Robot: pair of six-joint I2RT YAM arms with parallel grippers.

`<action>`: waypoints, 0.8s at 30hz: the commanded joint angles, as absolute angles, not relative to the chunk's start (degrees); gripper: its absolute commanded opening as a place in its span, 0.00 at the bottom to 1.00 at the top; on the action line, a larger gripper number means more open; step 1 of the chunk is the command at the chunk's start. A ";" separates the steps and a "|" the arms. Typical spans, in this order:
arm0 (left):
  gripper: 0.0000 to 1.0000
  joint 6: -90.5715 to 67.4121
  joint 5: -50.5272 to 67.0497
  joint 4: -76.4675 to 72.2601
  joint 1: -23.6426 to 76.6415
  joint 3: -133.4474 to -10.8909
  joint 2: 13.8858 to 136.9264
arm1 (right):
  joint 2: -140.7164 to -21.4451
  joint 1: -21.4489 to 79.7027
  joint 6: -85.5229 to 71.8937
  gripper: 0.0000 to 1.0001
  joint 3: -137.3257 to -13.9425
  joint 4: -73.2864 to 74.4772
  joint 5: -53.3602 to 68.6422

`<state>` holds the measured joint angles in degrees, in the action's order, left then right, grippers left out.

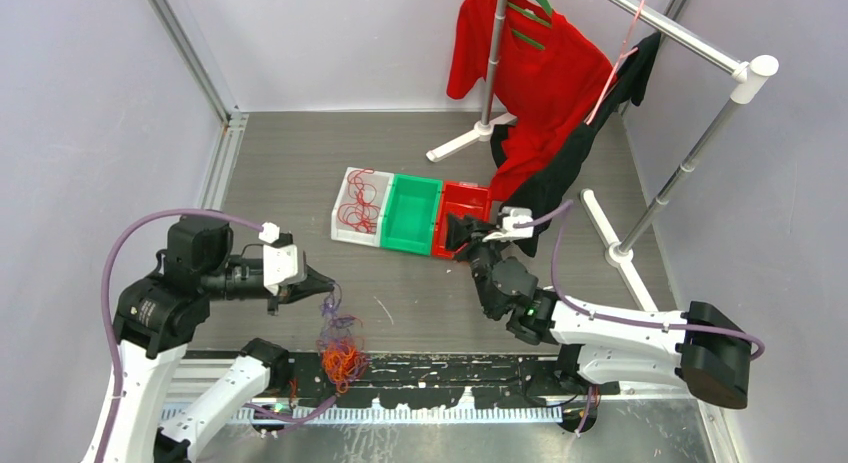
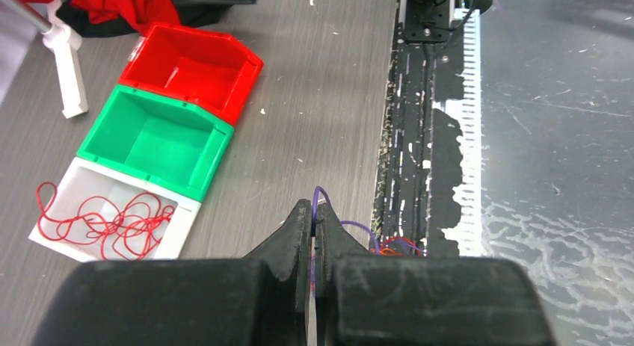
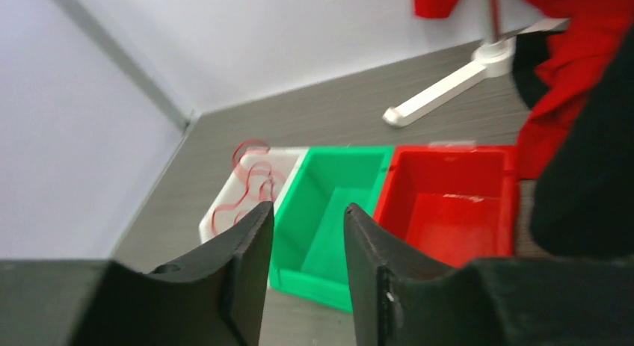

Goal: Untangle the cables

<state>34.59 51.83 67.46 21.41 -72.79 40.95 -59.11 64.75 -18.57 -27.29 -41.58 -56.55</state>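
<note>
A fist-sized tangle of purple, red and orange cables (image 1: 340, 351) hangs from my left gripper (image 1: 328, 284) above the table's near edge. The left gripper (image 2: 314, 208) is shut on a purple cable (image 2: 321, 194) that loops out past its fingertips. More of the cables (image 2: 392, 246) show just to its right. Loose red cables (image 1: 358, 203) lie in the white bin (image 1: 344, 230), also seen as red cables (image 2: 105, 220) in the left wrist view. My right gripper (image 1: 462, 233) hovers by the red bin (image 1: 470, 191); this right gripper (image 3: 308, 211) is open with nothing between its fingers.
Three bins stand side by side at mid-table: white bin (image 2: 183, 226), green bin (image 1: 412, 215), red bin (image 2: 196, 66). A clothes rack (image 1: 690, 163) with red and black garments (image 1: 545, 93) fills the back right. A black slotted strip (image 1: 450, 378) runs along the near edge.
</note>
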 commanded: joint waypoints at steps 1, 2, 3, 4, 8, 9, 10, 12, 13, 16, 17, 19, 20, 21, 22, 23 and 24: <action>0.00 32.55 48.82 58.26 21.53 -69.96 38.29 | -59.22 65.76 -19.37 0.48 -29.13 -35.93 -39.58; 0.00 31.35 47.65 55.38 21.54 -68.85 37.39 | -60.06 66.47 -18.43 0.52 -28.91 -36.24 -36.38; 0.00 30.04 46.31 52.32 21.53 -67.79 36.57 | -61.00 67.37 -17.10 0.55 -28.61 -37.08 -32.97; 0.00 28.74 45.06 49.25 21.53 -66.98 35.82 | -62.05 68.46 -15.82 0.58 -28.45 -38.03 -30.08; 0.00 25.43 42.05 41.73 21.53 -66.48 35.17 | -67.66 72.82 -13.50 0.64 -29.88 -39.42 -20.05; 0.00 25.01 41.90 40.91 21.53 -66.96 35.50 | -69.10 73.70 -13.15 0.65 -30.49 -39.94 -18.89; 0.00 24.41 41.96 40.31 21.58 -67.66 35.88 | -70.57 74.87 -12.57 0.66 -31.20 -40.47 -16.08; 0.00 23.38 42.64 39.93 21.56 -69.65 37.10 | -73.02 76.79 -11.50 0.68 -33.14 -40.86 -13.99; 0.00 22.93 43.17 40.30 21.54 -71.38 37.85 | -74.02 77.45 -11.29 0.69 -34.30 -40.87 -13.33; 0.00 21.81 44.58 40.43 21.58 -74.42 39.86 | -76.55 77.89 -12.06 0.69 -38.03 -40.43 -14.25; 0.00 21.47 44.99 40.43 21.54 -75.45 40.42 | -77.35 77.95 -12.34 0.68 -39.13 -39.87 -15.96; 0.00 20.35 45.70 40.50 21.56 -77.39 41.40 | -79.09 77.96 -12.02 0.68 -40.92 -40.40 -17.59; 0.00 19.92 46.04 40.48 21.54 -78.37 41.99 | -80.10 77.94 -11.82 0.68 -41.69 -40.72 -17.63; 0.00 19.46 46.37 40.44 21.52 -79.19 42.47 | -81.09 77.95 -11.94 0.68 -42.71 -40.66 -17.55; 0.00 19.00 46.71 40.45 21.54 -80.13 42.98 | -82.17 77.94 -12.03 0.68 -43.82 -40.34 -17.23; 0.00 18.80 46.94 40.37 21.53 -80.94 43.43 | -83.35 77.96 -12.18 0.68 -45.54 -39.65 -16.89; 0.00 18.57 47.02 39.96 21.53 -81.56 43.78 | -84.90 77.94 -12.17 0.68 -46.84 -38.76 -16.74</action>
